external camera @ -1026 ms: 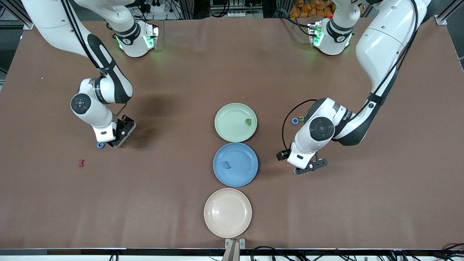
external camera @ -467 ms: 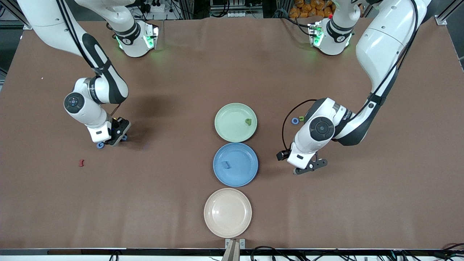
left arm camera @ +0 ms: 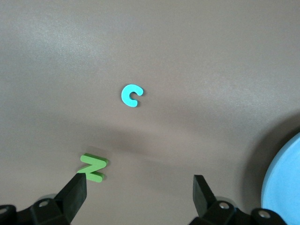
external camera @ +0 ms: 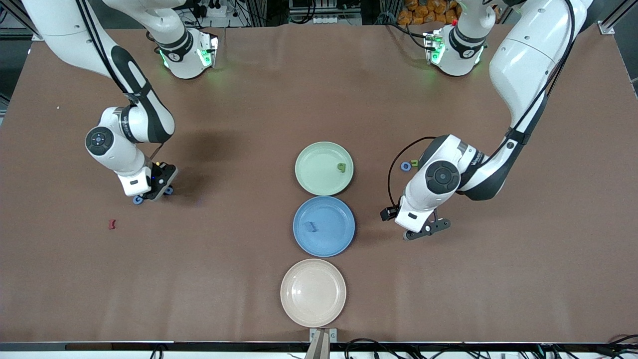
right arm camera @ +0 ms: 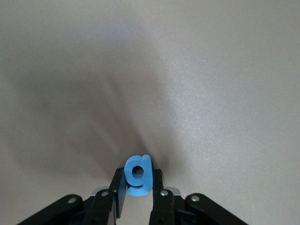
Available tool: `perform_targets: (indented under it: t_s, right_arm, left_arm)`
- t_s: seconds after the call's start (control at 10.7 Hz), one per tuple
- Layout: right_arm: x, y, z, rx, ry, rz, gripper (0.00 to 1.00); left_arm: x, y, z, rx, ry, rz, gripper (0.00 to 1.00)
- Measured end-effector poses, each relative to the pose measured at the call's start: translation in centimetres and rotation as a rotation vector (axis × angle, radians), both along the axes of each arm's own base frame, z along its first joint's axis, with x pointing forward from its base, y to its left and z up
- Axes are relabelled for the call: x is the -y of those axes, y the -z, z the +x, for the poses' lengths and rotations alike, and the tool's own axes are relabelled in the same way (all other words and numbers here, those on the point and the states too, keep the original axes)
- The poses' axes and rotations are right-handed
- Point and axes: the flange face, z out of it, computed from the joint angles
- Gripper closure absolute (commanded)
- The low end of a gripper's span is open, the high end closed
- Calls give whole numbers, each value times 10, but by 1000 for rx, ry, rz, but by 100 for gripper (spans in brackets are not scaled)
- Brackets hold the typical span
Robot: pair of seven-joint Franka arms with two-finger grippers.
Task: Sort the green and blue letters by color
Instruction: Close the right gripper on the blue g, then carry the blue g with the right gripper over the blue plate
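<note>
My right gripper is shut on a blue g, which stands upright between its fingers. That gripper is low over the table toward the right arm's end, with another blue letter lying close beside it. My left gripper waits open beside the blue plate. Between its spread fingers there is only table, and a green Z lies by one fingertip with a blue C farther off. A green letter lies on the green plate, and a blue letter lies on the blue plate.
A beige plate lies nearest the front camera, in line with the other two plates. A dark red piece is on the table near the right gripper. A blue piece and a green piece lie beside the left arm's wrist.
My right gripper has shut on the blue g, and its wrist has shifted a little toward the right arm's end of the table. The left arm has not moved.
</note>
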Motion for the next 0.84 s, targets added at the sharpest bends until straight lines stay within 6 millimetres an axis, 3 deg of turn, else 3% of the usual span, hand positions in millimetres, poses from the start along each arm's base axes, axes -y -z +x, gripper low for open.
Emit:
perform_targets:
  t_s: [0.28, 0.37, 0.65, 0.84]
  right_arm:
    - [-6, -9, 11, 32, 9, 3, 100]
    - [-17, -13, 16, 47, 31, 8, 100]
    - [-81, -24, 25, 82, 110, 31, 100]
    - [-110, -32, 29, 102, 151, 46, 100]
  left_arm:
    - [0, 0, 0, 0, 0, 0, 0]
    - [0, 0, 0, 0, 0, 0, 0]
    - [0, 0, 0, 0, 0, 0, 0]
    - [-1, 0, 0, 0, 26, 1, 0]
